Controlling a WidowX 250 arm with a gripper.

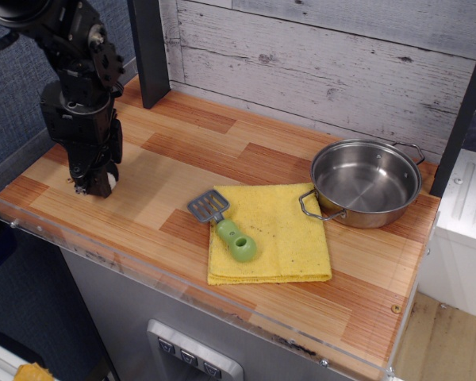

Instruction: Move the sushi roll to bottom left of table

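Observation:
My gripper [97, 184] points down at the front left part of the wooden table [190, 159], its tips at or just above the planks. It is shut on the sushi roll [111, 182]. Only a small white patch of the roll shows between the black fingers; the rest is hidden by them. I cannot tell whether the roll touches the tabletop.
A yellow cloth [282, 238] lies at the front middle with a green-handled toy spatula [224, 226] on its left edge. A steel pan [366, 182] stands at the right. A dark post [149, 48] rises behind the gripper. A clear acrylic rim [103, 255] runs along the front edge.

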